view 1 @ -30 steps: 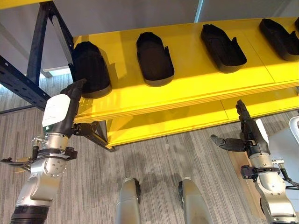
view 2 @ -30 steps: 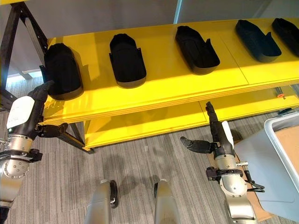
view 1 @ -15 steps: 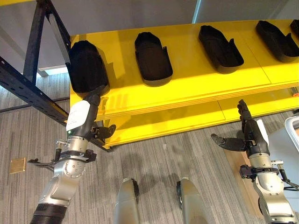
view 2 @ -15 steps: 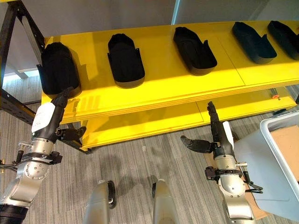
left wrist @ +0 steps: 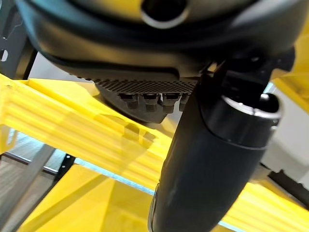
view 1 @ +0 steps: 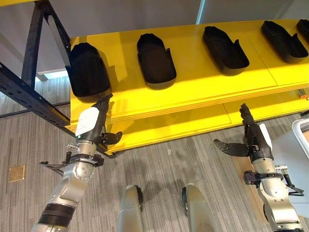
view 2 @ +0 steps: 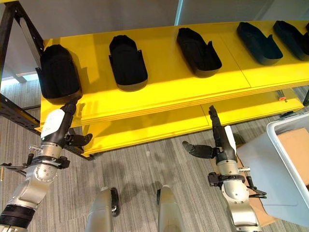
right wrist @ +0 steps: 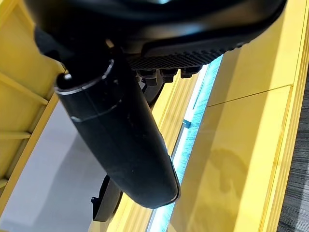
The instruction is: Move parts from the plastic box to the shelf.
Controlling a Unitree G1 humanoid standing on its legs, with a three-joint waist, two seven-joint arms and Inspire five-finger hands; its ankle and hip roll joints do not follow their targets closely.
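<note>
Dark, straight-fingered and holding nothing, the left hand (view 1: pixel 91 126) is hovering with its fingers over the yellow shelf (view 1: pixel 193 82) edge, near the leftmost of the black parts (view 1: pixel 88 70) lying there. The right hand (view 1: pixel 251 133) is hanging equally spread and empty over bare carpet, and the right eye view is showing the plastic box (view 2: pixel 285 164) beside it.

Black moulded parts lie in a row on the yellow shelf (view 1: pixel 193 87), each well apart from the next. The leftmost part (view 1: pixel 87 70) lies just beyond the left robot hand (view 1: pixel 94 128); the plastic box (view 2: pixel 280 169), pale grey, stands beside the right robot hand (view 2: pixel 219 142).
</note>
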